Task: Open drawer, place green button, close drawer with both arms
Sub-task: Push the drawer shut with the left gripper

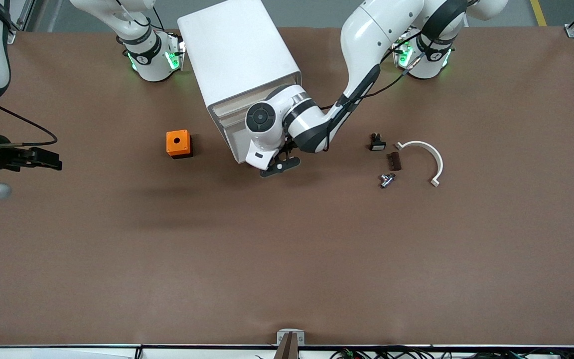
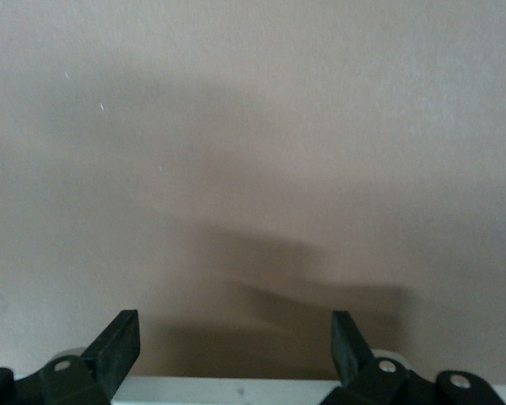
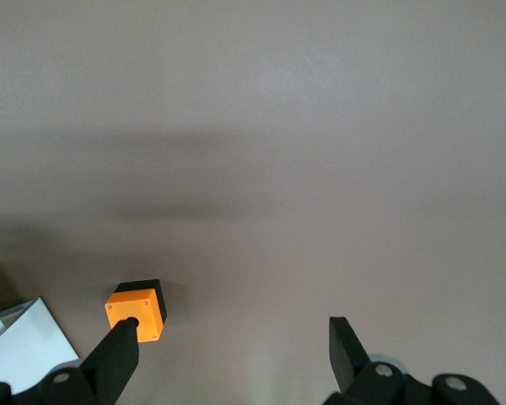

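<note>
left gripper [image 1: 278, 167]: at the white drawer unit's [image 1: 239, 60] front, fingers spread, holding nothing | right gripper [image 1: 43, 158]: waits raised at the right arm's table end, fingers apart, empty | button [image 1: 386, 179]: on table

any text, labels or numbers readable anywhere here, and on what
None can be read.
Right arm base: a small dark mark on its band, too small to read.
Left arm base: a like mark, too small to read.
Drawer unit, orange box, button, black switch: no lettering shows.
The left gripper and right gripper bear no lettering.
</note>
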